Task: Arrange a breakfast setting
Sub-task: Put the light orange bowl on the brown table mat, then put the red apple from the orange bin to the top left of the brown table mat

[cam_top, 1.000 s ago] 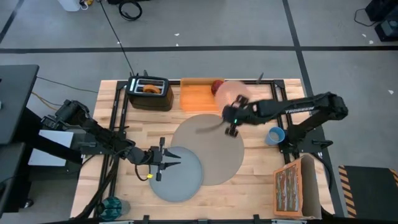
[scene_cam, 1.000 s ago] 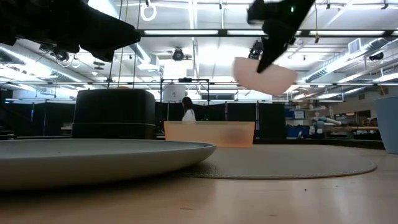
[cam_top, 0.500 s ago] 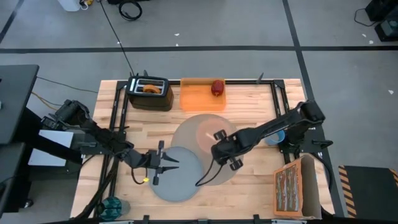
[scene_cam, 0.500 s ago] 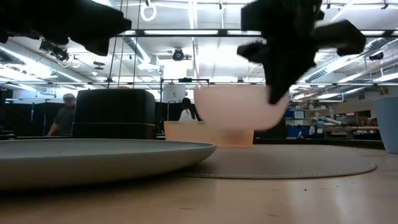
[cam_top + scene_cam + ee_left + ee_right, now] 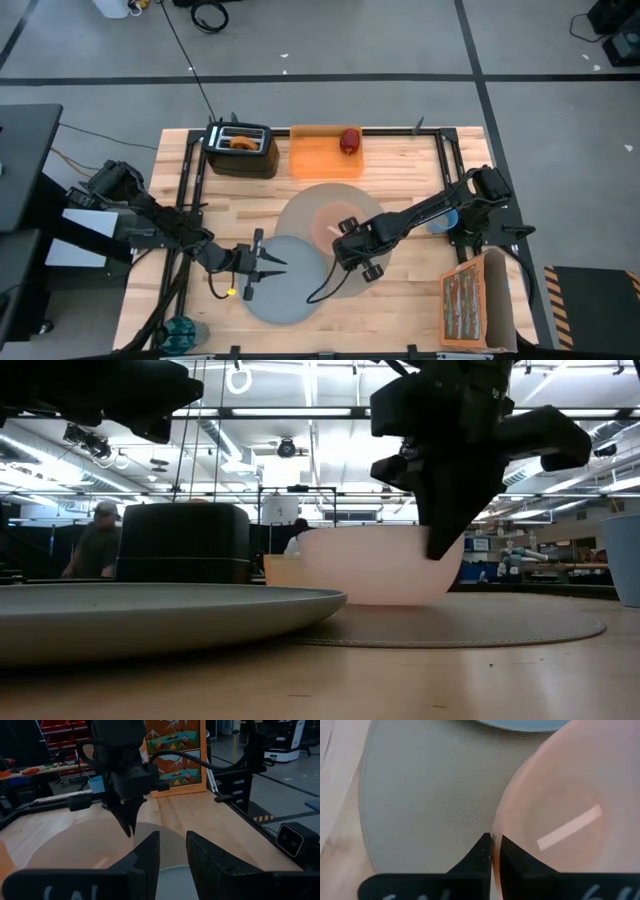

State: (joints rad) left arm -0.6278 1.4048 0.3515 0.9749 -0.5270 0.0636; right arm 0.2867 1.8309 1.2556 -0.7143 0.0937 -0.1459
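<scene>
Pink bowl (image 5: 375, 565) gripped at its rim on the placemat (image 5: 300, 215), with the left arm waiting over the plate (image 5: 285, 290).

Left of the placemat's centre, the left arm is stretched low across the table, and the left gripper (image 5: 262, 263) is held above the grey plate, which overlaps the placemat's near-left edge; its fingers (image 5: 202, 855) are kept slightly apart and nothing is held between them. Toward the middle of the placemat, the right arm is reached in from the right and angled down, and the right gripper (image 5: 494, 851) is pinched together on the rim of the pink bowl, which is seen resting on the placemat. Beyond the placemat's far edge, a bagel (image 5: 241, 142) is seen in the black toaster (image 5: 240, 150), and the red apple (image 5: 349, 140) lies in an orange tray (image 5: 318, 155). Right of the placemat, the blue cup (image 5: 441, 217) is partly hidden by the right arm.
</scene>
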